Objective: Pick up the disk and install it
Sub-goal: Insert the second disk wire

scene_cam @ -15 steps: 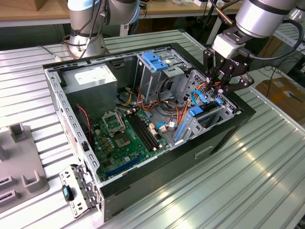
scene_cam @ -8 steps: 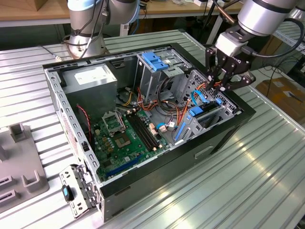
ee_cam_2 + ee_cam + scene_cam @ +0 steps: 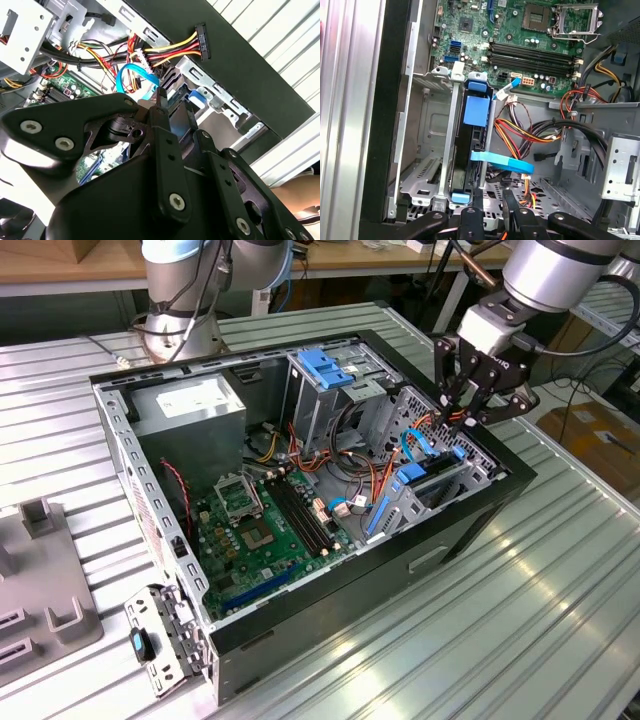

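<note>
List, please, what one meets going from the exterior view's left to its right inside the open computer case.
Power supply → motherboard → disk standing in its bay → gripper above the case's far wall.

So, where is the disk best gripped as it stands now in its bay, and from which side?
Probably by the exposed narrow edge with the blue frame, coming straight down through the case's open side, where the gripper hangs. The disk stands on edge between metal bay walls, which cover its broad faces.
</note>
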